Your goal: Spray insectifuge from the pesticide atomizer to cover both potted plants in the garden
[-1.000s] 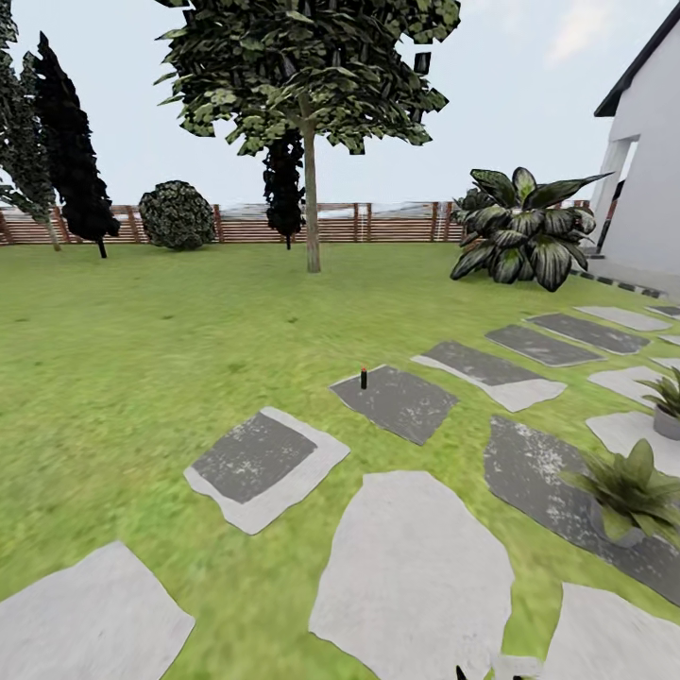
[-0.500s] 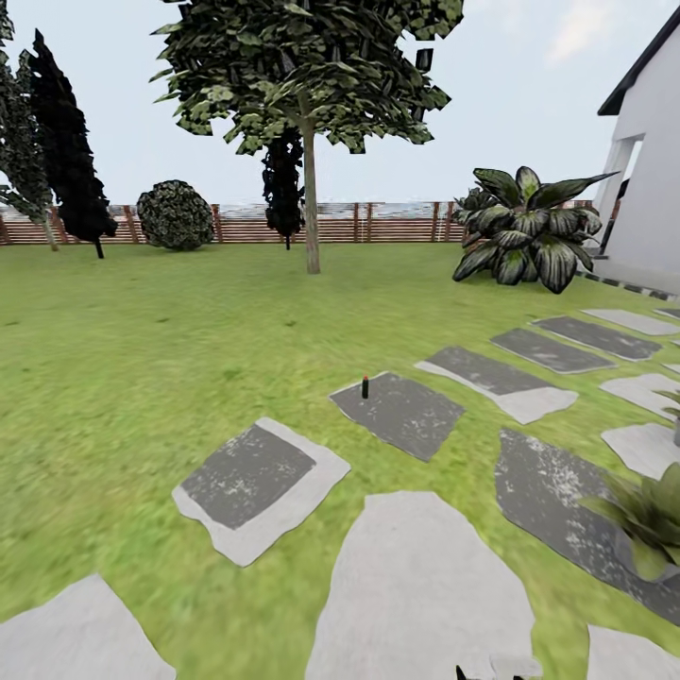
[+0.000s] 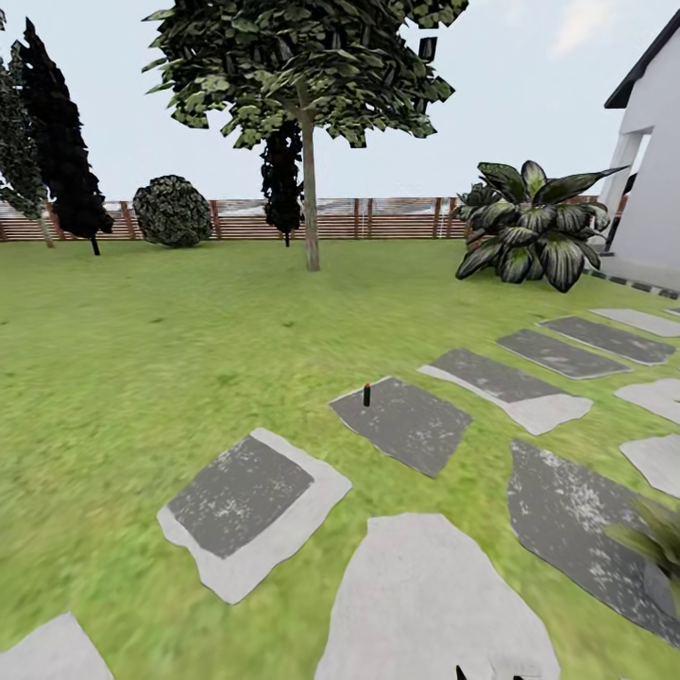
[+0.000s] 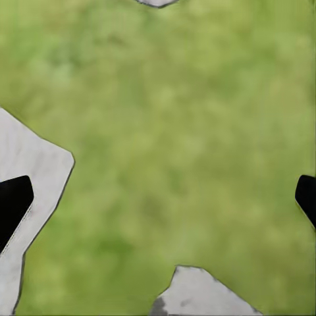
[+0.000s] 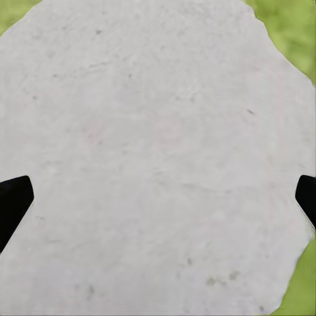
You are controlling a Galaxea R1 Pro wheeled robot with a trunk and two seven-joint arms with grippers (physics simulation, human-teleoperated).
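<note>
The pesticide atomizer, a small dark bottle with a red tip, stands upright near the far edge of a dark stepping stone in the middle of the garden lawn. Blurred green leaves of one potted plant reach in at the right edge; the other potted plant is out of view. In the left wrist view my left gripper is open above grass, holding nothing. In the right wrist view my right gripper is open over a pale stone, also holding nothing.
Several grey stepping stones lie across the lawn between me and the bottle. A tree stands behind it, and a big striped-leaf bush is at the back right beside a white house. A brown slatted fence closes the far side.
The whole head view has shifted: the camera moved forward. The stones and bottle look nearer, and the potted plants slid off toward the right edge.
</note>
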